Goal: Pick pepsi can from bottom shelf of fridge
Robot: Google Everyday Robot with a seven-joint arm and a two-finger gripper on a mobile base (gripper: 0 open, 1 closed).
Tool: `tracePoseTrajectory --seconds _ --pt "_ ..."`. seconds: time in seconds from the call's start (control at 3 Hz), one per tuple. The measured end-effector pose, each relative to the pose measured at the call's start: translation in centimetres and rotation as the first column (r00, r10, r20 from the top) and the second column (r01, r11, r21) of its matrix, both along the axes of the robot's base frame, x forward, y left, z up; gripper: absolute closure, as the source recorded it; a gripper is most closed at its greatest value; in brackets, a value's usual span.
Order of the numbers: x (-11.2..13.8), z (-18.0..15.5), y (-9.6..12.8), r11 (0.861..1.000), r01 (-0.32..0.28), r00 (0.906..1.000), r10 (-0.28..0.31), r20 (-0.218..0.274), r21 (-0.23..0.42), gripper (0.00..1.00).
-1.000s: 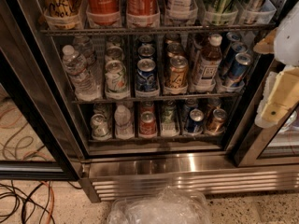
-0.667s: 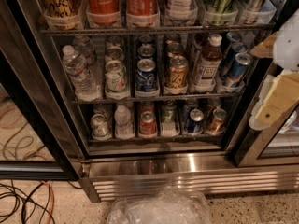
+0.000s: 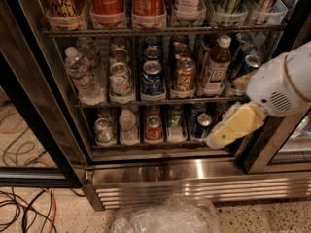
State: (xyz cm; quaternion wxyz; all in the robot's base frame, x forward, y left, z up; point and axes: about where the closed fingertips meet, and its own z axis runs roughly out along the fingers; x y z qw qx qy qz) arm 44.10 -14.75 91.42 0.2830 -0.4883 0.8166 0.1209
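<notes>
The pepsi can (image 3: pixel 200 125), dark blue with a silver top, stands upright on the bottom shelf (image 3: pixel 160 145) of the fridge (image 3: pixel 194 172), second tray from the right. My gripper (image 3: pixel 219 137), pale yellow under a white wrist, reaches in from the right at shelf height. Its tip is just right of the can and slightly in front of it, and it hides the rightmost tray. I cannot tell whether it touches the can.
The bottom shelf also holds a silver can (image 3: pixel 103 130), a white bottle (image 3: pixel 129 125), a red can (image 3: pixel 154 128) and a greenish can (image 3: pixel 175 120). The rack above carries bottles and cans. A black door frame (image 3: pixel 265 149) stands right. A plastic bag (image 3: pixel 165 215) and cables (image 3: pixel 24 205) lie on the floor.
My gripper has swung down and to the left, from beside the middle rack at the right edge to the bottom shelf next to the pepsi can. The cans have not moved.
</notes>
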Motion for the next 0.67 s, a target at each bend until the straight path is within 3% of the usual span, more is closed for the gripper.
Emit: tracePoseTrajectory --seconds 0.33,0.67 --pt "-0.3 -3.2 3.1 0.984 0.133 0.9907 -0.129 -0.043 0.118 0.00" --pt "0.0 -6.2 5.3 0.943 0.278 0.9601 -0.267 -0.082 0.181 0.00"
